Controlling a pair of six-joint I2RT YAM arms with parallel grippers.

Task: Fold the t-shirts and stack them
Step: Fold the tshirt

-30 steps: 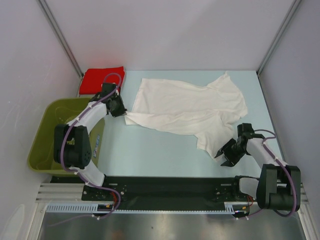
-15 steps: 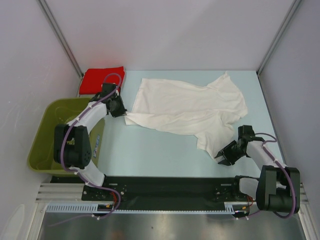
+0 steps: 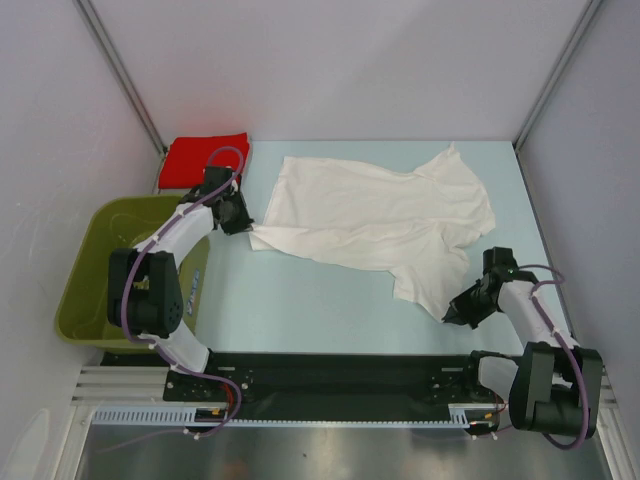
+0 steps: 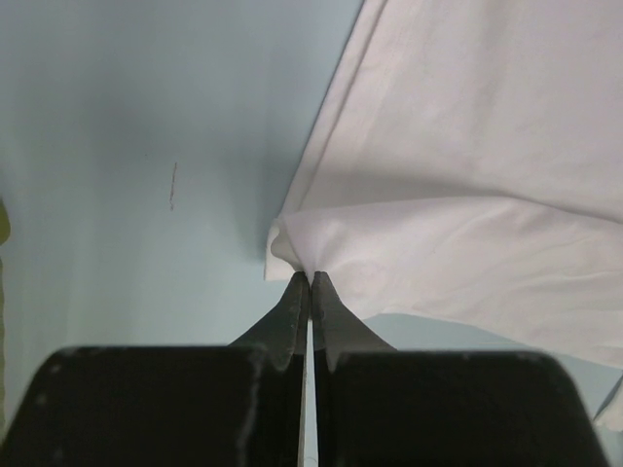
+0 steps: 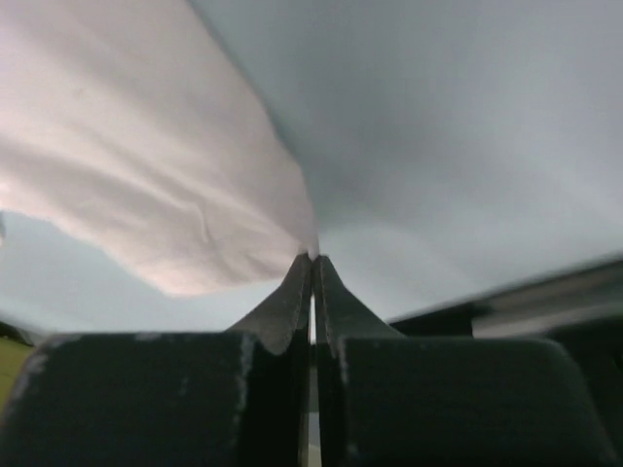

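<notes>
Left gripper (image 3: 243, 224) was found closed on the near-left corner of the white t-shirt (image 3: 370, 215). In the left wrist view the tips were pressed together with a fold of cloth bunched right at them. Right gripper (image 3: 452, 316) was also shut, at the shirt's near-right hem. In the right wrist view the cloth edge ran straight into the closed tips, so a thin pinch was judged likely, though only a sliver was caught.

The pale blue table (image 3: 300, 290) was mostly taken up by the white t-shirt, which was spread open and flat across the middle and right, rumpled, with its sleeves toward the far right. No black print was visible on the upper side. The olive-green basket (image 3: 85, 290) was sat off the table's left edge. The red t-shirt (image 3: 205, 158) was laid at the far-left corner as a compact rectangle, apparently folded, just beyond the left gripper.

Progress was judged as roughly half. Red was done and white was not yet folded, with no crease made. Folding white and stacking the two were left. The white shirt was stretched between the two claws, lying on their far side.
</notes>
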